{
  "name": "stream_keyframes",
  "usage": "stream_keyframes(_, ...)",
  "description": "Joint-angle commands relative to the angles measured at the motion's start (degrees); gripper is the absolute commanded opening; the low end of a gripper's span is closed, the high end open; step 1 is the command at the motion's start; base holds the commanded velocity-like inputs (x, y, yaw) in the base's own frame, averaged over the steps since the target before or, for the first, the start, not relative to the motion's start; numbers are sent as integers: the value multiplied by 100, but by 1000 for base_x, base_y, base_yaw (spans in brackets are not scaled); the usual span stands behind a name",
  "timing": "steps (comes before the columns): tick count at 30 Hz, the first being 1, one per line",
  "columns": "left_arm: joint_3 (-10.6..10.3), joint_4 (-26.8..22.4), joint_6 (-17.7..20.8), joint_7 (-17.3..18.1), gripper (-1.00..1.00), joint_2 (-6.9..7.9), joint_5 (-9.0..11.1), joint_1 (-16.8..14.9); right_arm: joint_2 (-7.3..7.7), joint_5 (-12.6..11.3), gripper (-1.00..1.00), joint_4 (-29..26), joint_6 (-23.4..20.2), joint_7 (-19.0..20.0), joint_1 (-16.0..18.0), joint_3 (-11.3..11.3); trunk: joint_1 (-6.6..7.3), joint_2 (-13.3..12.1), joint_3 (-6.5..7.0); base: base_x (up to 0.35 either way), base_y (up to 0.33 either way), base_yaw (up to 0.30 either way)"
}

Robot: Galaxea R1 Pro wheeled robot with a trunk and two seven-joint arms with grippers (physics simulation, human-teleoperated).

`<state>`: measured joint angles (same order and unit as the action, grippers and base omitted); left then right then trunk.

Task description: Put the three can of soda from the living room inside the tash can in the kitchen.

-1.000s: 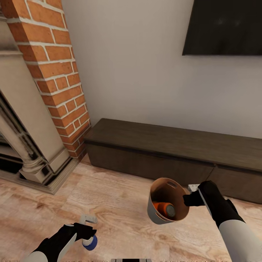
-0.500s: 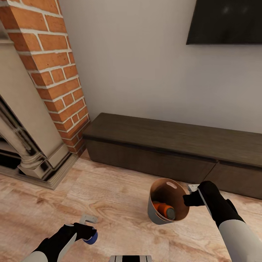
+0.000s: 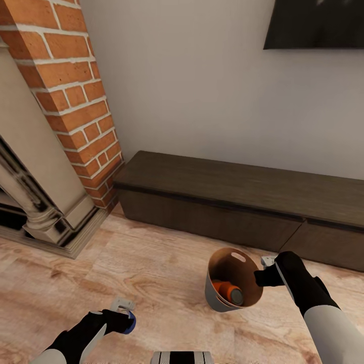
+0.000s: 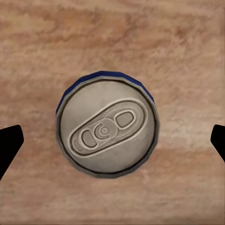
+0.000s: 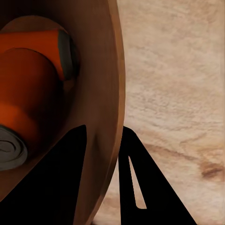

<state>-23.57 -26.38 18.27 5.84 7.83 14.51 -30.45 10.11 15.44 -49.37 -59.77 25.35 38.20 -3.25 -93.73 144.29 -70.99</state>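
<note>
1. Head view looks down on a light wood floor (image 3: 151, 268), with a dark low cabinet (image 3: 227, 202) along the far wall.
2. To the left stands a red brick fireplace (image 3: 76, 101), and the corner of a dark TV (image 3: 313, 23) hangs on the wall at upper right.
3. Right gripper (image 3: 260, 277) pinches the right side of the bin's (image 3: 217, 296) rim, one finger inside and one outside, and the bin hangs tilted with its mouth toward the camera.
4. Right wrist view shows the same pinch: a dark finger (image 5: 56, 187) lies against the brown inner wall (image 5: 101, 93) and the other lies outside the rim, so this claw is clenched on the bin.
5. Orange cans (image 3: 227, 290) lie on their sides in the bottom of the bin; the right wrist view shows two of them (image 5: 33, 84), one with its silver top (image 5: 9, 152) facing the camera.
6. Left gripper (image 3: 124, 316) is at the near left, low over the floor, with the blue can (image 3: 130, 323) at its fingertips.
7. Left wrist view looks straight down on the blue can's silver top (image 4: 107, 130) with its pull tab, the wood floor behind it.
8. Dark fingertips (image 4: 9, 145) show at both edges of that view, well apart from the can's sides, so I cannot tell whether the left claw grasps the can.
</note>
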Motion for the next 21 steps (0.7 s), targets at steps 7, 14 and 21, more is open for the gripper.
stream_keyframes(7, 0, -7, 1, 5, 100, 6, 9, -2, 3, -141, -100, -3, -23, 14, -4, -1, 1, 1, 0, 0, 0, 0)
stream_keyframes(14, -8, -1, 6, 5, 100, 3, -1, 0, 1, -138, -100, -3, -23, 14, -6, -1, 1, 1, 0, 67, 0, 0)
stream_keyframes(21, -8, -27, 2, -2, 100, 7, 8, 3, 3, -139, -100, -3, -23, 14, -6, 6, 1, 1, 0, 78, 0, 0)
